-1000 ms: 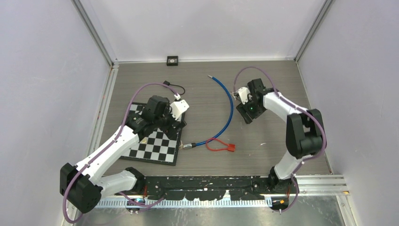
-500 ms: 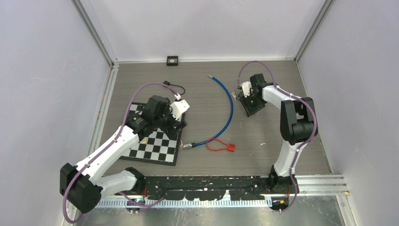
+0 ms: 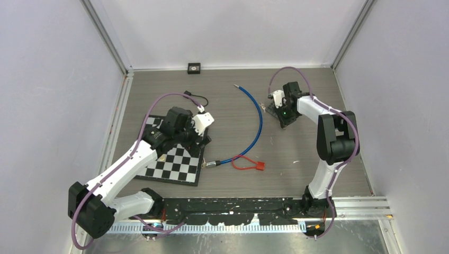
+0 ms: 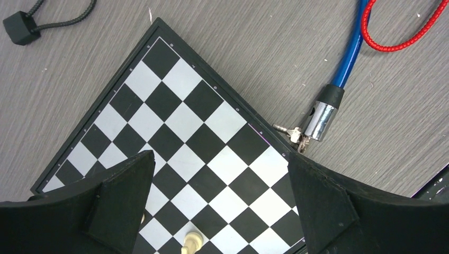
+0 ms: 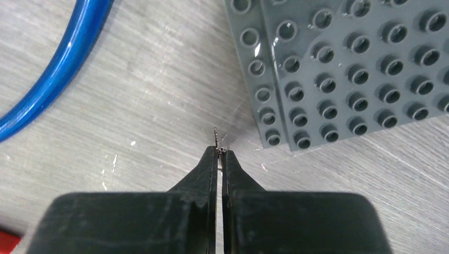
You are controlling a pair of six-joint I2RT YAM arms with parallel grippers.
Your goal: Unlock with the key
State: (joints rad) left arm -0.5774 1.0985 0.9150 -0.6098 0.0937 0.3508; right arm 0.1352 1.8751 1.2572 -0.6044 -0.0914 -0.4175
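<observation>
In the right wrist view my right gripper (image 5: 219, 153) is shut on a thin metal key (image 5: 216, 138), seen edge-on and poking out past the tips just above the table. The key sits by the corner of a grey studded baseplate (image 5: 349, 69). In the top view this gripper (image 3: 275, 108) is right of the middle of the table. The lock is a blue cable (image 3: 258, 119) ending in a silver barrel (image 4: 323, 114), with a small bunch of keys (image 4: 294, 135) at its mouth. My left gripper (image 4: 219, 159) hangs open over the chessboard (image 4: 174, 111), holding nothing.
A red cord loop (image 3: 246, 164) lies by the lock barrel (image 3: 212, 163). A black cord with a small plug (image 3: 198, 98) lies behind the chessboard (image 3: 177, 164). A small black box (image 3: 194, 67) sits at the back wall. A pale chess piece (image 4: 191, 242) stands on the board.
My right arm moved back and slightly right towards the baseplate, and its jaws closed from wide open onto the key. The left arm has stayed still.
</observation>
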